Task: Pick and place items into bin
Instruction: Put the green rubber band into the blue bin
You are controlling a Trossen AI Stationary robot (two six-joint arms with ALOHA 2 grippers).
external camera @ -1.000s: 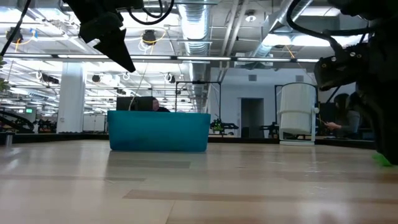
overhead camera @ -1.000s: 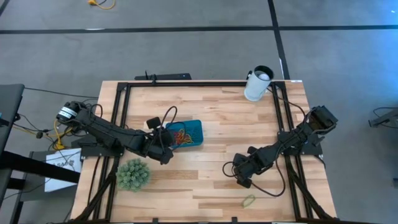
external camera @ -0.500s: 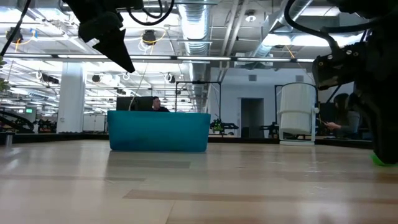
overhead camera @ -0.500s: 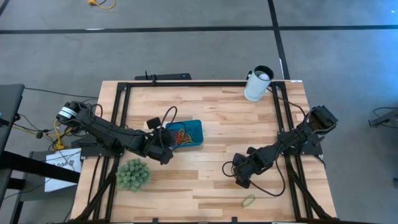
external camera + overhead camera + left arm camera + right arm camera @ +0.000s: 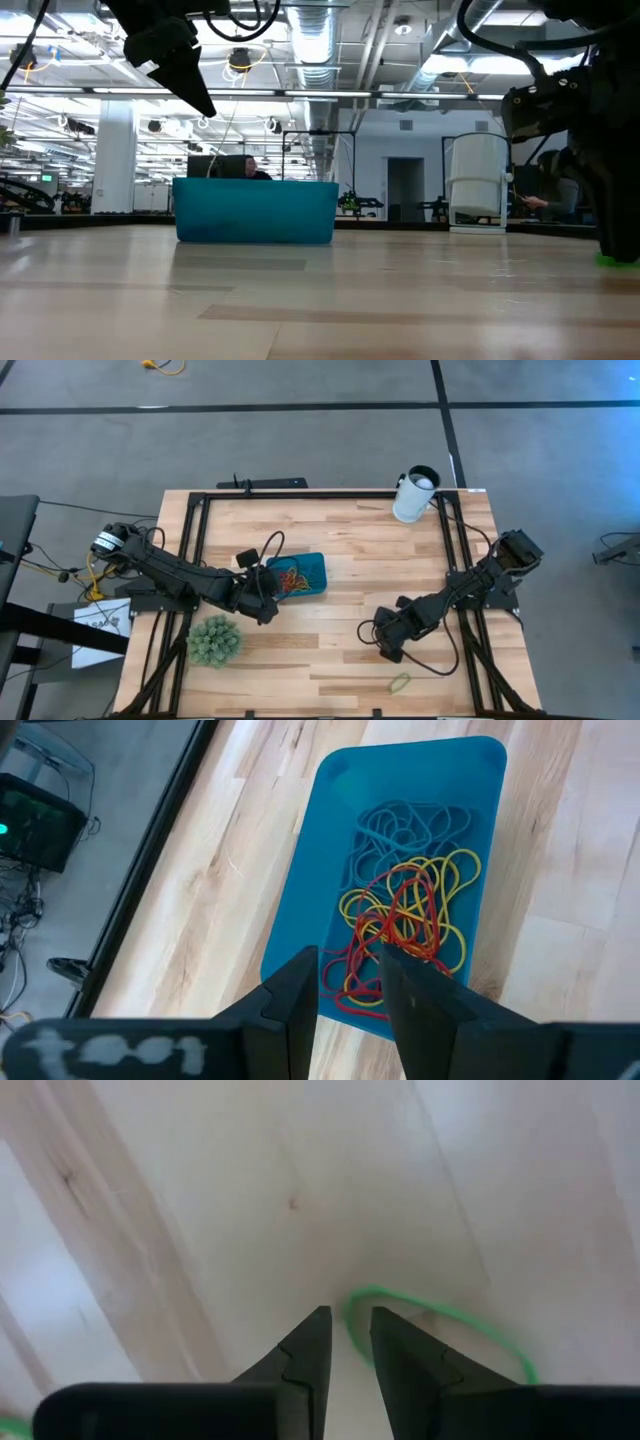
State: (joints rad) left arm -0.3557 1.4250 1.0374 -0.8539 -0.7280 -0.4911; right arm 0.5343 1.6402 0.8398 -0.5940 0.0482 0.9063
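High view takes in the whole table (image 5: 330, 560): the left gripper (image 5: 268, 612) hangs at the near left corner of the teal bin (image 5: 297, 576), the right gripper (image 5: 390, 652) is low over bare wood well to the right, and one loose green loop (image 5: 400, 682) lies near the front edge. Only the left wrist view shows the bin's contents clearly: tangled bands (image 5: 405, 925), yellow, red and blue-grey, piled inside, with the gripper's fingers (image 5: 295, 995) a small gap apart, nothing between them. Right wrist view alone reveals a second green band (image 5: 440, 1320) on the wood just past that gripper's tips, fingers (image 5: 310, 1345) narrowly apart and empty; from above the gripper hides this band. Low view gives the bin's side wall (image 5: 255, 210), the white cup (image 5: 478, 183) behind, and the left gripper raised above the bin; a green speck sits at the right gripper's foot, too small to make out. Spiky green ball (image 5: 213, 640) sits front left. Compared with a second ago, the right gripper has barely moved; the left arm and bin are unchanged.
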